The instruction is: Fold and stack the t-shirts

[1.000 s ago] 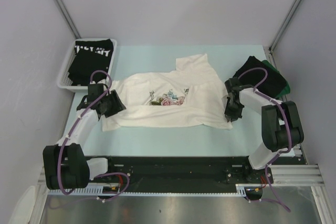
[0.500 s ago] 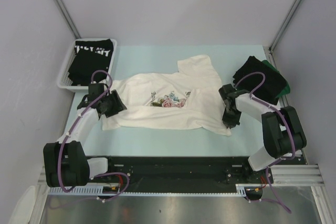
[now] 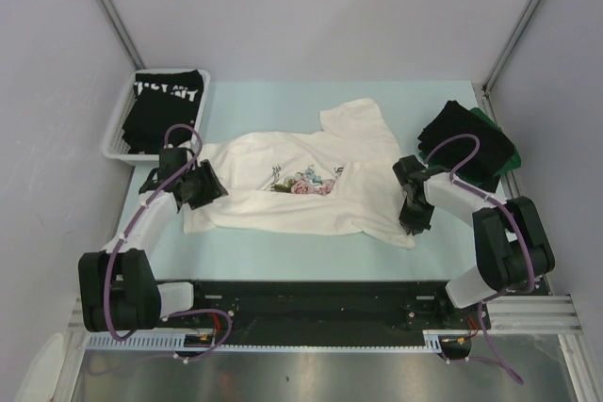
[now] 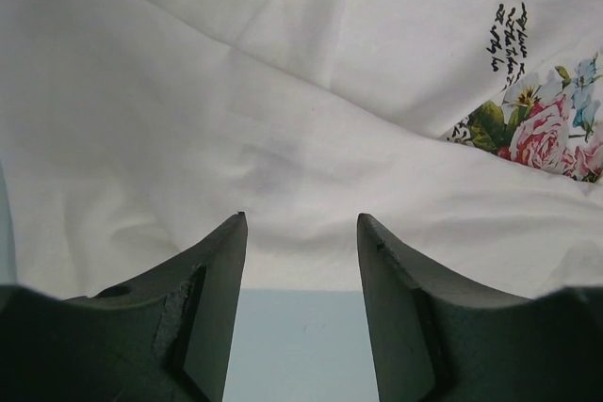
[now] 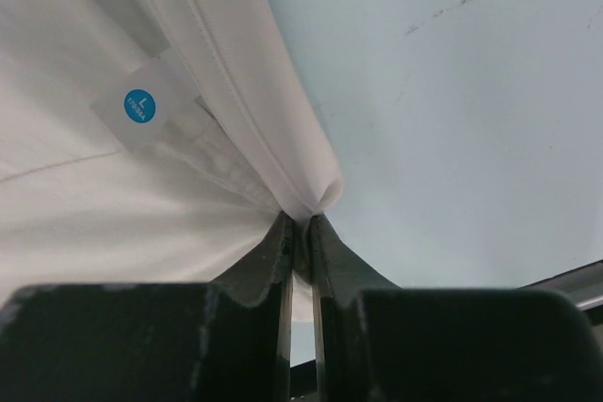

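Note:
A white t-shirt [image 3: 311, 185] with a floral print and black script lies spread over the middle of the table, partly folded. My right gripper [image 3: 413, 221] is shut on the shirt's right edge; in the right wrist view the white hem [image 5: 283, 138] bunches between its tips [image 5: 300, 219]. My left gripper [image 3: 209, 185] stands open over the shirt's left edge, with nothing between its fingers [image 4: 301, 218] but white cloth [image 4: 283, 120] and bare table below. A black t-shirt with white lettering [image 3: 168, 101] lies in the basket. Black [image 3: 462, 138] and dark green [image 3: 510, 154] t-shirts lie stacked at the right.
The white mesh basket [image 3: 111, 146] stands at the back left corner. A blue size sticker [image 5: 138, 105] shows on the white shirt's inside. Frame posts and side walls close in the table on the left and the right.
My right gripper has moved a little nearer, dragging the white shirt's right edge with it. The left gripper has barely moved.

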Controlling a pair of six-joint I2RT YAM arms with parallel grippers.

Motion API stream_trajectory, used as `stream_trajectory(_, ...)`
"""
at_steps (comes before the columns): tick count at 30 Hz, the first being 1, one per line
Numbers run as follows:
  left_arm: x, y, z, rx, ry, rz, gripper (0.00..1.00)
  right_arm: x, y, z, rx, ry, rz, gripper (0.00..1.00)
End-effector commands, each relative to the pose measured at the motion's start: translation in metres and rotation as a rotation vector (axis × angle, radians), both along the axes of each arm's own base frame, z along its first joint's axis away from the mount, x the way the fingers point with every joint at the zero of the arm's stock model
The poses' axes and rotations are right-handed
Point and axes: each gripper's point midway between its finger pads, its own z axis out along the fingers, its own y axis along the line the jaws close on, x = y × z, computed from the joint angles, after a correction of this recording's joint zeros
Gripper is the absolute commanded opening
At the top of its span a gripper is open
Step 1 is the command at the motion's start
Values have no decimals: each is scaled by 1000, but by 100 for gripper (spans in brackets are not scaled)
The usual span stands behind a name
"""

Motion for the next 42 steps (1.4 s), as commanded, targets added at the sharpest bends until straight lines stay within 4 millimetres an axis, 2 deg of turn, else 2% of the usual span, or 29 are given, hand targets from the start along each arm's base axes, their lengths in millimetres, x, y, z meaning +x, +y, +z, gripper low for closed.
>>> stream_trajectory(1, 15, -1, 18, 1, -68, -24, 55, -75, -10, -13, -41, 263, -14, 0)
stream_trajectory(7, 17, 0, 17, -1, -65, -22, 55, -85, -6, -16, -27, 277, -13, 0)
stream_trajectory(20, 19, -1, 17, -7, -62, -25, 55, -92, 4, -19, 8, 286, -23, 0)
stream_trajectory(24, 19, -2, 18, -6, -63, -25, 55, -93, 2, -21, -9, 291, -26, 22)
stream_trajectory(27, 19, -2, 18, -10, -62, -27, 55, -91, -1, -20, -27, 283, -25, 34)
stream_trajectory(32, 18, -2, 17, -11, -62, -29, 56, -82, -5, -11, -54, 243, -29, 43)
stream_trajectory(42, 20, 1, 16, 15, -71, -23, 56, -34, -10, 34, -112, 90, 1, 54)
